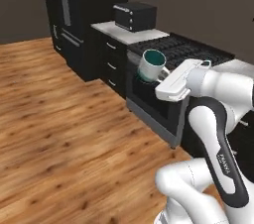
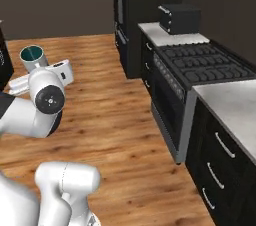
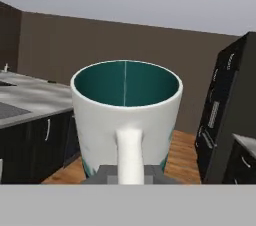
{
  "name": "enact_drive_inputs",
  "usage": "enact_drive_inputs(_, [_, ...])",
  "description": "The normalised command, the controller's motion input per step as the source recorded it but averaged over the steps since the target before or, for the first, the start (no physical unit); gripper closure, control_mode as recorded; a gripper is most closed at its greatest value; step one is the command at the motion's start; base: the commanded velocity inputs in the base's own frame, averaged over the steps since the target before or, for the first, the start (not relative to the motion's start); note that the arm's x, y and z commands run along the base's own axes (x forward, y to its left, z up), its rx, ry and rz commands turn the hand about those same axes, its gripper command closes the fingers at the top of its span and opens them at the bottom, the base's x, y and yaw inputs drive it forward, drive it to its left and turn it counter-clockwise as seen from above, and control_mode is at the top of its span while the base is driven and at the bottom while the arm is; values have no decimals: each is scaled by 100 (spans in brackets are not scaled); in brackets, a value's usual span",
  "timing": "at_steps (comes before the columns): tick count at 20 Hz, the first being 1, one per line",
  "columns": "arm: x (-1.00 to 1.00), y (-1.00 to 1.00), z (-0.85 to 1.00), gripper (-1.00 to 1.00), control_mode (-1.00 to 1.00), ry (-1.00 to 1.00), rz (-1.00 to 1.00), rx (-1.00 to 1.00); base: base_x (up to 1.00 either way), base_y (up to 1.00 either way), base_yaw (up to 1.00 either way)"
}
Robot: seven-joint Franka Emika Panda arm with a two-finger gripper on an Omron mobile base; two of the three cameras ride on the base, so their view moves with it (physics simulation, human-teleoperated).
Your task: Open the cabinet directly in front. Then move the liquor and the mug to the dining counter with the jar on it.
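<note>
The mug (image 1: pixel 152 65) rides aloft above the wood floor (image 1: pixel 54 119), handle clamped in the outstretched arm's jaws.

The one piece of writing stands on the arm (image 1: pixel 225 161) in the left base view: a short line of small white letters running along its dark lower link, at the near right. It looks like a maker's name, but the letters are too small and blurred to read. Nothing else carries text, labels or numbers that can be read.
</note>
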Motion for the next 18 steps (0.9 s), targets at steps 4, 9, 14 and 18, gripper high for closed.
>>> enact_drive_inputs(4, [0,0,0,100,100,0,0,0,29,71,71])
enact_drive_inputs(9, [0,0,0,100,100,0,0,0,100,98,32])
enact_drive_inputs(14, [0,0,0,100,100,0,0,0,100,63,8])
enact_drive_inputs(18, [0,0,0,100,100,0,0,0,100,0,-3])
